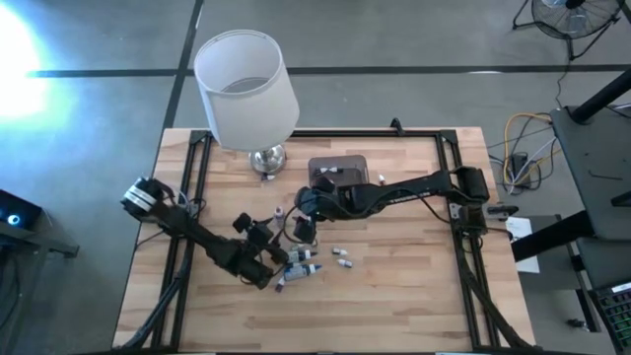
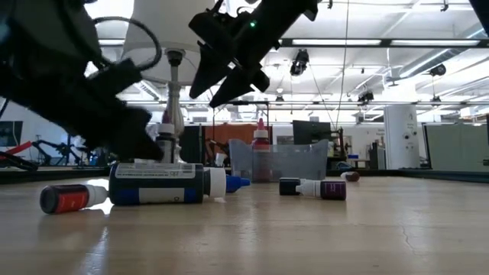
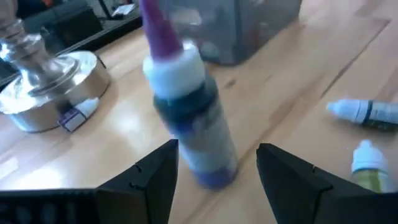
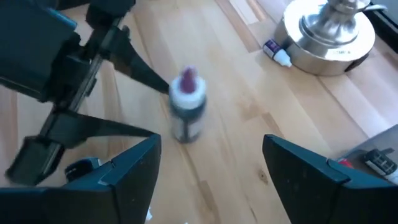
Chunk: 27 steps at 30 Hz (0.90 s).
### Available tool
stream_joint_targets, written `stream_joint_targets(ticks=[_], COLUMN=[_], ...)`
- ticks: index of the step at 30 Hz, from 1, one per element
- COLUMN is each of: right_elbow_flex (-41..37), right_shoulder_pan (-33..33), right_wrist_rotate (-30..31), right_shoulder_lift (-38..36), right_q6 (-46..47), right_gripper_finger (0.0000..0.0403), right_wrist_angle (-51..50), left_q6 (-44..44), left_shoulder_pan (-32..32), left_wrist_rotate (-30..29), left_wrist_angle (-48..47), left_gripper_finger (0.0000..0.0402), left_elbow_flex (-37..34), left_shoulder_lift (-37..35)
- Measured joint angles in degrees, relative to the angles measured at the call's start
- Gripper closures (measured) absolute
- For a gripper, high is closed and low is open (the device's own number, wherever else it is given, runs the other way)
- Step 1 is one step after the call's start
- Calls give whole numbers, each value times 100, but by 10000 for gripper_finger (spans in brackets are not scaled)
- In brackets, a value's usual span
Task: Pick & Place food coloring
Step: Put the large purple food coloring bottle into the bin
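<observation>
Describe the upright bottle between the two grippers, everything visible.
The upright bottle is a small dropper bottle with a dark body, a white collar and a pointed purple cap. It looks plastic. It stands on the wooden table, slightly tilted, between the open left gripper and the open right gripper. Neither touches it.

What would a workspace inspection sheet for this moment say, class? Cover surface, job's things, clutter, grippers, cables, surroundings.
Surface: wooden table, bare boards in front.
Job's things: food coloring bottles mostly lying loose; purple-capped bottle upright.
Clutter: lamp; grey box.
Grippers: left gripper open before the upright bottle; right gripper open above it.
Cables: coiled leads right of the table.
Surroundings: concrete floor, fan.
</observation>
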Motion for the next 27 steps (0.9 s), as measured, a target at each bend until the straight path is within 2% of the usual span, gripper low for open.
stream_joint_targets(ticks=[9, 13, 19, 27], right_elbow_flex=[-7, 45, 351, 842], right_shoulder_pan=[35, 37, 33, 26], right_wrist_rotate=[-317, -293, -94, -80], right_shoulder_lift=[298, 608, 890, 1325], right_q6=[64, 82, 67, -43], right_gripper_finger=[122, 123, 123, 122], right_wrist_angle=[378, 452, 474, 469], left_q6=[-1045, -1456, -2556, -2794], left_shoulder_pan=[-354, -615, -1064, -1285], left_wrist_rotate=[-39, 68, 230, 416], left_wrist_angle=[-905, -1284, -2029, -2245], left_gripper_finger=[207, 207, 207, 207], left_elbow_flex=[-91, -70, -76, -78], left_shoulder_lift=[-216, -298, -311, -318])
